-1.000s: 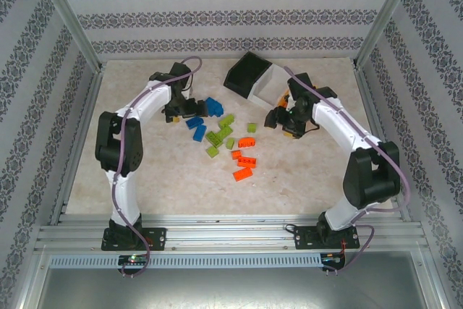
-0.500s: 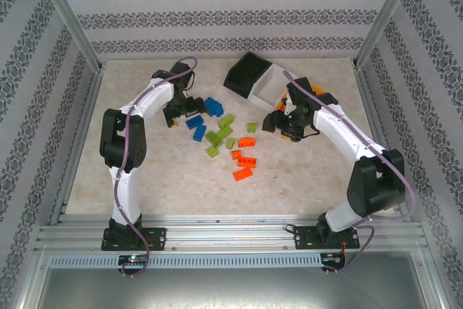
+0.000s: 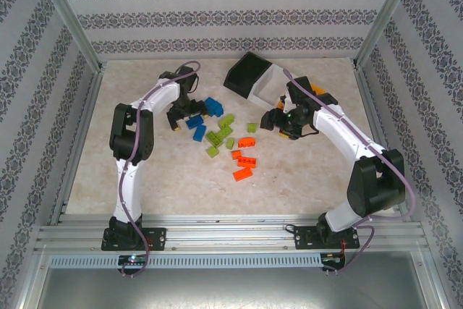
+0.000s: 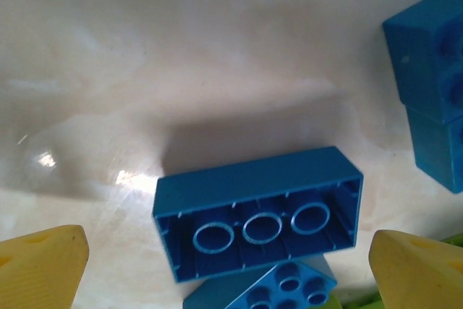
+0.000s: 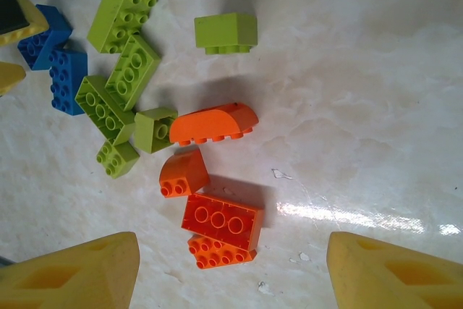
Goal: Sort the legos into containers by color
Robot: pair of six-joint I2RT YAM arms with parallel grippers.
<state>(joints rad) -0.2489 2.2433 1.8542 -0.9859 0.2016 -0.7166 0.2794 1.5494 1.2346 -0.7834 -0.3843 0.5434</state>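
One blue lego [image 4: 257,204], its hollow underside turned to the wrist camera, lies between the wide-spread fingers of the left tool [image 4: 228,245]. This is at the 10 o'clock edge of the pile on the worktop [image 3: 166,186]. A second blue brick [image 4: 289,289] touches its 6 o'clock side, so closing here could pinch both or send the hollow one skating over the glossy surface. The right tool [image 5: 233,255], also open and empty, hangs off the pile's 3 o'clock side. At the 5 o'clock end a flat orange brick [image 5: 221,218] and a smaller orange one [image 5: 217,252] lie touching, so a grab might lift the pair or shove the nearby green brick [image 5: 155,129]. Counted from the right wrist view, there are four orange and six lime green. Blue looks like four or five, bunched too tightly for a firm count. At the pile's 1 o'clock stand the bins: one black bin [image 3: 249,74], one white bin [image 3: 276,86], and a sliver of an orange-yellow bin [image 3: 320,93] behind the right arm.
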